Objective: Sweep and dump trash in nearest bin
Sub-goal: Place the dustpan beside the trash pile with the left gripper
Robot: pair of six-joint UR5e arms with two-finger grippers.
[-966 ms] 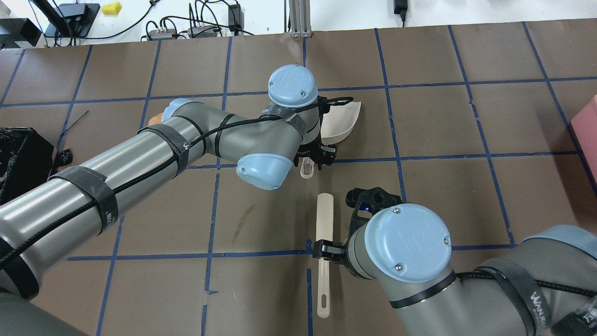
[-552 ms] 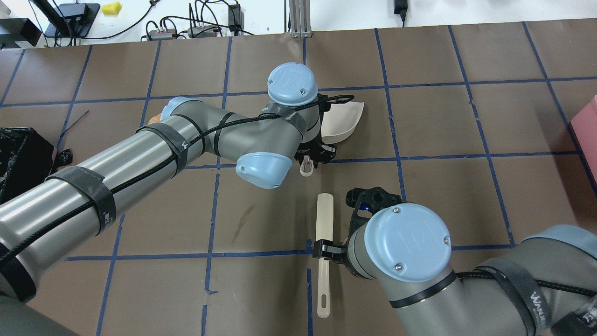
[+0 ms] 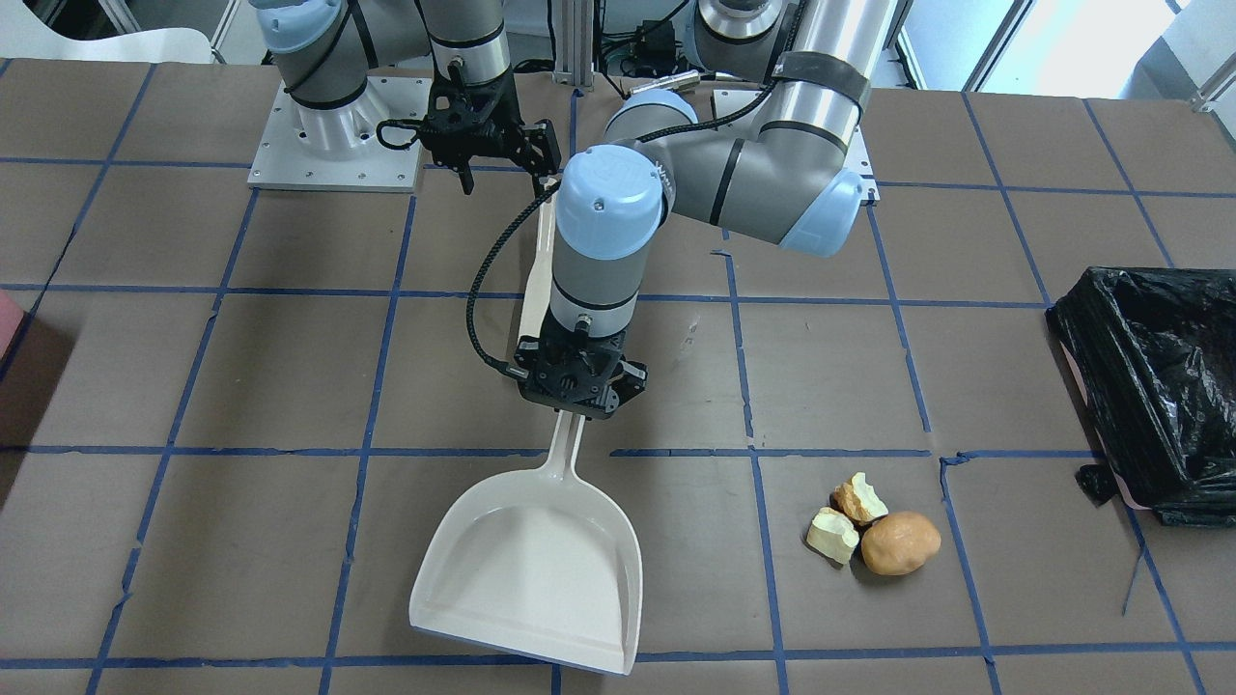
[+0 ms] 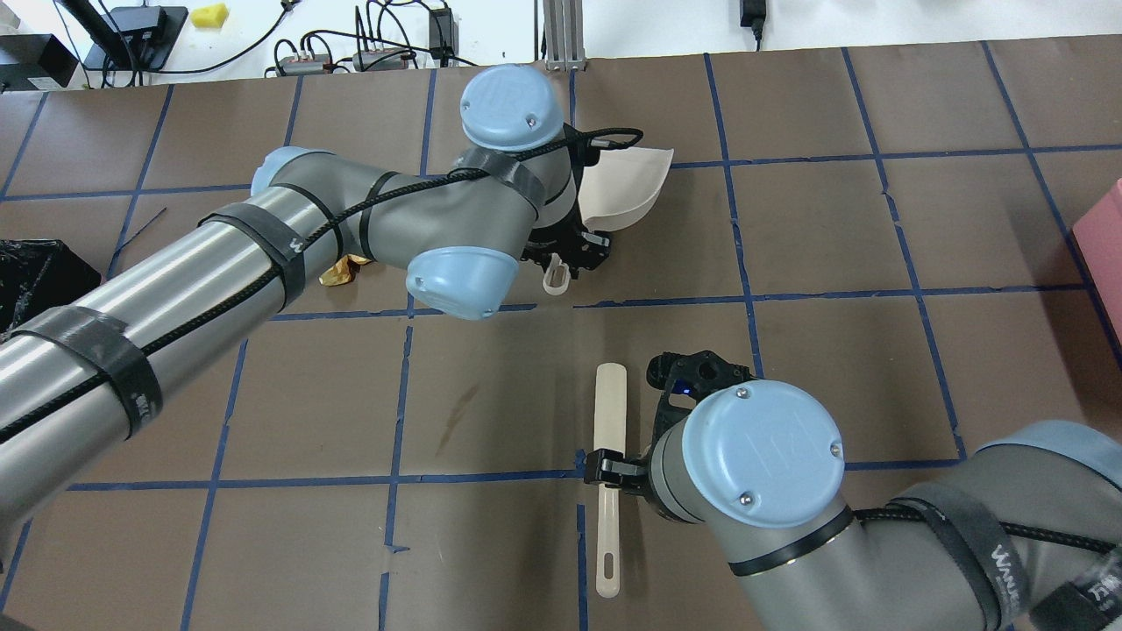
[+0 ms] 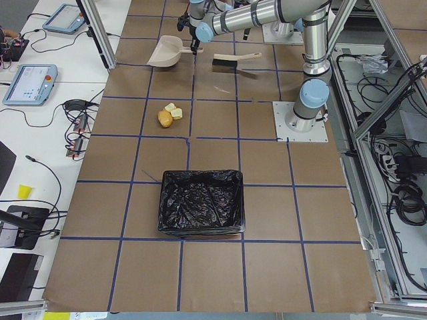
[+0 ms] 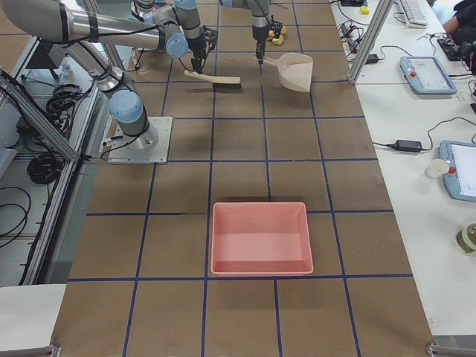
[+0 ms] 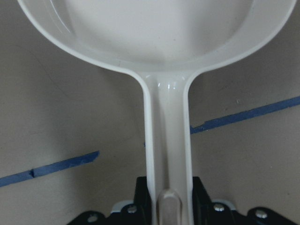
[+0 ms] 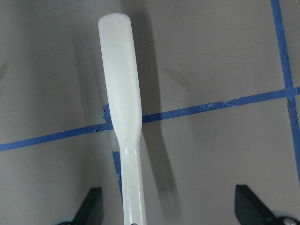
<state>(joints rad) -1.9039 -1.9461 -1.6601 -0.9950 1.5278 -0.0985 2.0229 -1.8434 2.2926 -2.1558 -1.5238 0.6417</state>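
Note:
My left gripper (image 3: pixel 577 410) is shut on the handle of a cream dustpan (image 3: pixel 531 569), seen close in the left wrist view (image 7: pixel 159 37). The trash lies to the dustpan's side: a tan potato-like lump (image 3: pixel 900 542), a pale yellow chunk (image 3: pixel 832 534) and an orange chunk (image 3: pixel 859 499). The black-bagged bin (image 3: pixel 1149 376) stands beyond the trash. My right gripper (image 4: pixel 614 469) is open, its fingers (image 8: pixel 93 208) wide apart on either side of the handle of a cream brush (image 8: pixel 119 84) that lies on the table.
A pink tray (image 6: pixel 260 238) sits far off toward the robot's right end of the table. Brown paper with blue tape lines covers the table. Cables and boxes lie beyond the far edge (image 4: pixel 377 53).
My left arm has moved away from the robot and to its left, carrying the dustpan with it. A piece of trash now shows beside the arm. The right arm and brush have not moved.

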